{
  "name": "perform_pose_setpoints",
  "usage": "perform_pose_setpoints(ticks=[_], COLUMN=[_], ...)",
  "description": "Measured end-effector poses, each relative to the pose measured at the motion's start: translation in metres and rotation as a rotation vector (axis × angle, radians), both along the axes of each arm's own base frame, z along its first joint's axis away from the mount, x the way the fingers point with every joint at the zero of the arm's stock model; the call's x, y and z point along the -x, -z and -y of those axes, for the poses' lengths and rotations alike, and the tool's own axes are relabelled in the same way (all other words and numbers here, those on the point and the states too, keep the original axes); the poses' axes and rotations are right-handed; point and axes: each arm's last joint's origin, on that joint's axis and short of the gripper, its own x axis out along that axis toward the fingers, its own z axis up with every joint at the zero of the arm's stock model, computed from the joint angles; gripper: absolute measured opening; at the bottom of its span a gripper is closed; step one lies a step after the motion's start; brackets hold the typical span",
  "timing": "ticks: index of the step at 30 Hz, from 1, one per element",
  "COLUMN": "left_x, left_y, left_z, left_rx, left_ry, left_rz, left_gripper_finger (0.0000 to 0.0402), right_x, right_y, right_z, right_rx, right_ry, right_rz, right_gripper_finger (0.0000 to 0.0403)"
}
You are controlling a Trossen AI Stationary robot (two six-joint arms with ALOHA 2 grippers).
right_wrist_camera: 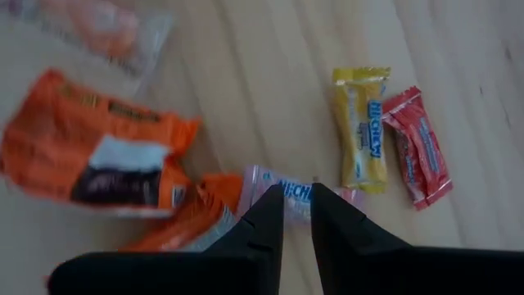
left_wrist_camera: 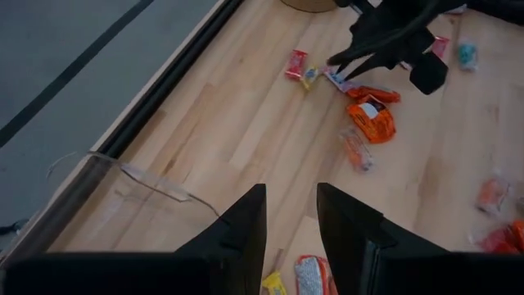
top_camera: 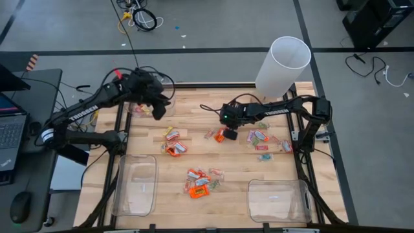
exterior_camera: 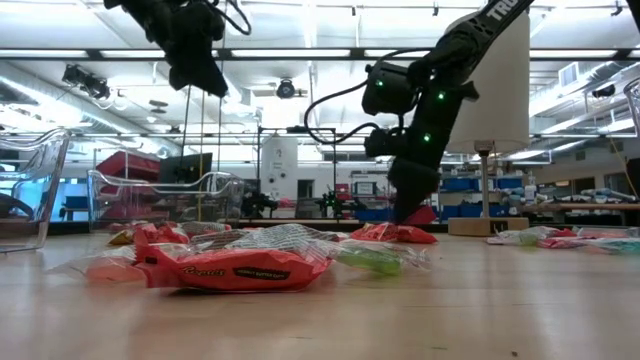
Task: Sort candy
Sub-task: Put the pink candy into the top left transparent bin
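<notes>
We see the right gripper [right_wrist_camera: 296, 215] low on the wood table [top_camera: 194, 116], fingers nearly together with a thin gap, tips at a pink Hi-Chew [right_wrist_camera: 288, 193], not clearly pinching it. Orange Reese's wrapper [right_wrist_camera: 94, 160] crowds one side; yellow Hi-Chew [right_wrist_camera: 362, 131] and red candy [right_wrist_camera: 417, 147] lie just beyond. Left gripper [left_wrist_camera: 291, 246] hangs above, fingers apart, empty, by a clear bin's edge [left_wrist_camera: 123, 176]. Bare wood lies ahead of it.

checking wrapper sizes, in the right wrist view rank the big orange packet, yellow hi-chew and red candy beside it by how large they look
1. big orange packet, clearly largest.
2. yellow hi-chew.
3. red candy, only slightly smaller than the yellow; nearly alike.
All lie flat on the table, so nearness matters little.
</notes>
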Motion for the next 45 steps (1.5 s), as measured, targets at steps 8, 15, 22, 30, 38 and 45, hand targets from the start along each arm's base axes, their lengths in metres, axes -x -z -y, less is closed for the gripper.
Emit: perform_pose_setpoints(ticks=[8, 15, 22, 30, 38, 45], left_x=[-0.006, -0.009, -0.012, -0.015, -0.016, -0.017], left_y=[0.0, 0.0, 0.0, 0.0, 0.0, 0.0], left_z=[0.01, 0.017, 0.023, 0.029, 0.033, 0.034], left_rx=[0.0, 0.0, -0.01, -0.013, -0.014, -0.017], left_ry=[0.054, 0.095, 0.137, 0.169, 0.19, 0.196], left_rz=[0.0, -0.001, -0.004, -0.005, -0.005, 0.002], left_gripper_finger=[0.0113, 0.0113, 0.0113, 0.0113, 0.0113, 0.0113], right_x=[0.003, 0.001, -0.001, -0.001, 0.006, 0.009], right_y=[0.001, 0.001, 0.0, 0.004, 0.013, 0.016], right_z=[-0.006, -0.008, -0.009, -0.007, -0.002, 0.003], right_rx=[0.132, 0.119, 0.122, 0.133, 0.134, 0.11], right_ry=[-0.12, -0.27, -0.364, -0.383, -0.363, -0.284], right_rz=[-0.116, -0.128, -0.131, -0.131, -0.128, -0.095], right_gripper_finger=[0.0091, 0.012, 0.0123, 0.0128, 0.013, 0.0128])
